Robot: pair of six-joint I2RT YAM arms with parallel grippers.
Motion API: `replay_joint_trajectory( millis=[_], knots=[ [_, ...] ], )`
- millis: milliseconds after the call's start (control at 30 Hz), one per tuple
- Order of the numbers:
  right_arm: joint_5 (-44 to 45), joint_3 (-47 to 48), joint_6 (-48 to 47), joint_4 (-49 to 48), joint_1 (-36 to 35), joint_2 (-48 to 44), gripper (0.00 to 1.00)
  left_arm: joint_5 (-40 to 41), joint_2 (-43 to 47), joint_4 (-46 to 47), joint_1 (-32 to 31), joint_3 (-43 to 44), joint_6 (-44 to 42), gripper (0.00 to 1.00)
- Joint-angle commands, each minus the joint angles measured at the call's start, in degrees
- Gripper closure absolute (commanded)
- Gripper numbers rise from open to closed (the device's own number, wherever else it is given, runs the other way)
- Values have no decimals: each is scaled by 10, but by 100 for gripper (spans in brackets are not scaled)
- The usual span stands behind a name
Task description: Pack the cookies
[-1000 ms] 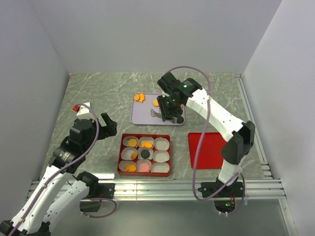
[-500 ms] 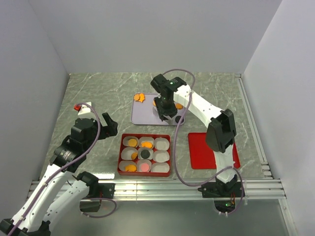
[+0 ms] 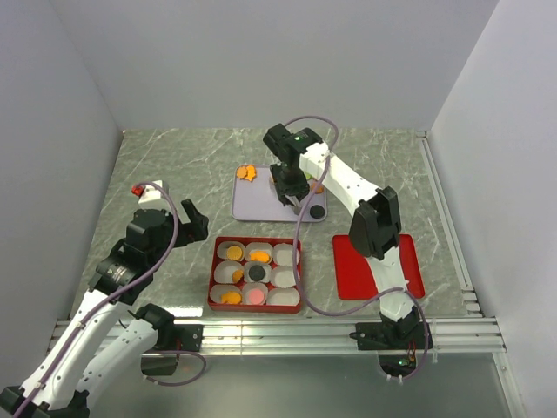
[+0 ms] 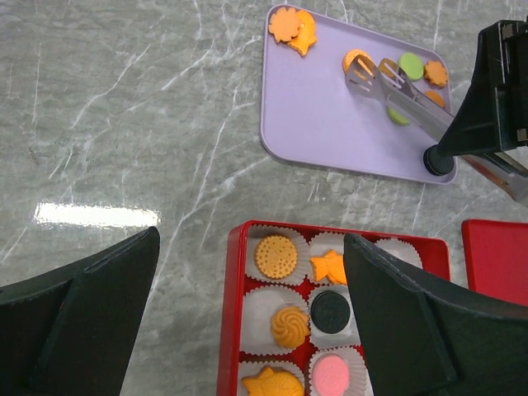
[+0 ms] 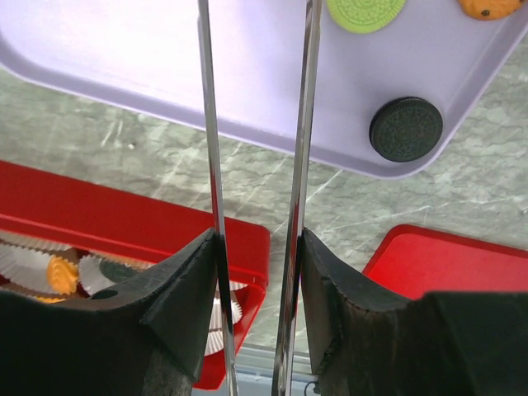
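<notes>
Roughly two-thirds packed: six cookies (image 4: pixel 275 256) sit in the red box (image 3: pixel 257 239), more on the tray (image 4: pixel 313 124); right fingers (image 5: pixel 181 305) clamp tongs (image 5: pixel 209 124), left fingers (image 4: pixel 82 305) gape.

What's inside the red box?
Nine white paper cups fill the red box. Four hold orange cookies, one a black cookie, one a pink cookie; the right column looks empty. The cups hide its floor.

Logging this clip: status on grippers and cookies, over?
Left gripper open by red box. Right gripper shut on tongs, tips at orange cookie on purple tray. Six cups filled, three empty. Nothing blocking.
</notes>
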State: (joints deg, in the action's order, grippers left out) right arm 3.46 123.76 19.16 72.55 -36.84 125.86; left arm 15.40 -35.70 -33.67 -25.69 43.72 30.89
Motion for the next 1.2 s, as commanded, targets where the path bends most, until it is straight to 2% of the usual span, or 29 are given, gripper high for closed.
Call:
replay_joint_trajectory(
  millis=[0,400,600,767,1033,1167],
  knots=[
    [5,25,-1,14,7,4,51,10,-4,15,-2,3,-5,1],
    [-17,50,0,9,7,38,51,13,-11,13,-2,5,-5,1],
    [-18,32,-4,5,7,32,60,18,-13,12,-1,6,-4,1],
    [-13,19,-3,-1,6,11,65,18,-12,12,-2,6,-4,1],
    [-23,9,0,-7,7,-46,66,17,-11,12,-2,6,-5,1],
    [-28,-29,2,-14,7,-79,66,19,-8,12,-2,7,-5,1]
  ],
)
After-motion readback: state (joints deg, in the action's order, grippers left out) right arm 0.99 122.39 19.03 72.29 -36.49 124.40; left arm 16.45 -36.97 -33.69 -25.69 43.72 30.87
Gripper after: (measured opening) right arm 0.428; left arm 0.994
